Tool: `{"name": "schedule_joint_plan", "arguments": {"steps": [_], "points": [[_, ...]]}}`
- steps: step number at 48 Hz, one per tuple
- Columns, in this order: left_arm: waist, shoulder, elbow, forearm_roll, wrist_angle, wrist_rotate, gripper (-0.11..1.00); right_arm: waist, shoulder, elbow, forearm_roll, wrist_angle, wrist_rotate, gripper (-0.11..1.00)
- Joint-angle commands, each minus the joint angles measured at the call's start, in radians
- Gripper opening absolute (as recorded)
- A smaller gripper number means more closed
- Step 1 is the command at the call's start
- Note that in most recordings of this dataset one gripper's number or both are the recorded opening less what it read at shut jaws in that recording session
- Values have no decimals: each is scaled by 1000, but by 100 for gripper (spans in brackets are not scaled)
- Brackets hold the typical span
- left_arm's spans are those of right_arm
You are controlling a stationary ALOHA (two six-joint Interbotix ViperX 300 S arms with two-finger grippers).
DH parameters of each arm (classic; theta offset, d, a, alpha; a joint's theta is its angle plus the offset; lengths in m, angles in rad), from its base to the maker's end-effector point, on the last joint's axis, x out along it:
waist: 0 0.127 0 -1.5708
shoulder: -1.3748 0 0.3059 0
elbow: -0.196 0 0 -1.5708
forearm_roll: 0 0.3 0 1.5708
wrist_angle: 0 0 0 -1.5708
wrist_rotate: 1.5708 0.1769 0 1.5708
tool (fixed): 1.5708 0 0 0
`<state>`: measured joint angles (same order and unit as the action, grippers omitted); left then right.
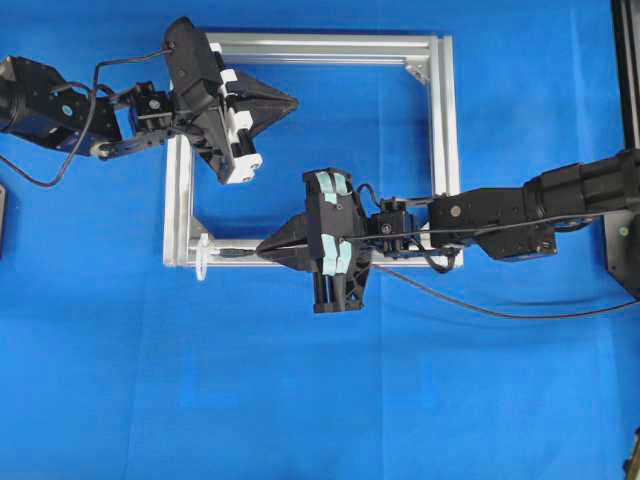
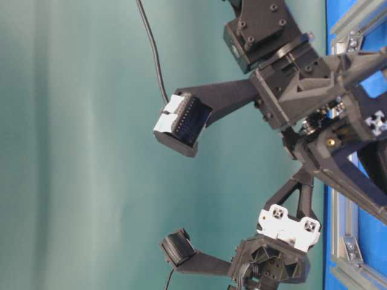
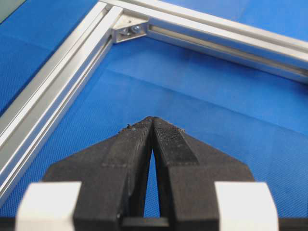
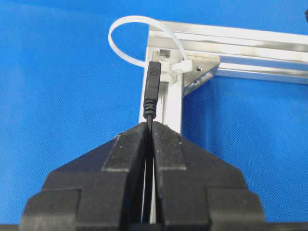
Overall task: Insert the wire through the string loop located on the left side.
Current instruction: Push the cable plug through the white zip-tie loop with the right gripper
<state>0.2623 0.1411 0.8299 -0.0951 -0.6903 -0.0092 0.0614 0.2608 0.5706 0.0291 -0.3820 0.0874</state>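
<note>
Wire [image 4: 152,91] unlabelled; right gripper [image 4: 150,126] pinching.

Bright even light, soft shadows; glare on aluminium frame [image 4: 250,38]; near fingers blurred

In the overhead view the aluminium frame [image 1: 440,120] lies at centre; the string loop [image 1: 203,257] sits at its seven-o'clock corner, the wire's [image 1: 232,254] plug just at three o'clock of it.

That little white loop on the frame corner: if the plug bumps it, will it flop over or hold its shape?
The string loop stands in an open arc unsupported, so it probably springs rather than flops. It looks thin, so the wire would likely bend it aside. Its base seems fastened at the frame corner, so it should stay.
</note>
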Motion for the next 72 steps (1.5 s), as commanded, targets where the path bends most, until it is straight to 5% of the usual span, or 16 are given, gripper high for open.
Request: {"name": "schedule_joint_plan", "arguments": {"steps": [1, 30, 72], "points": [[-2, -32, -12, 2, -5, 0, 0, 3, -17, -21, 0, -6, 2, -4], [-2, -32, -11, 2, -5, 0, 0, 8, -11, -28, 0, -8, 2, -4], [-2, -32, -14, 3, -5, 0, 0, 12, 152, -247, 0, -3, 2, -4]]}}
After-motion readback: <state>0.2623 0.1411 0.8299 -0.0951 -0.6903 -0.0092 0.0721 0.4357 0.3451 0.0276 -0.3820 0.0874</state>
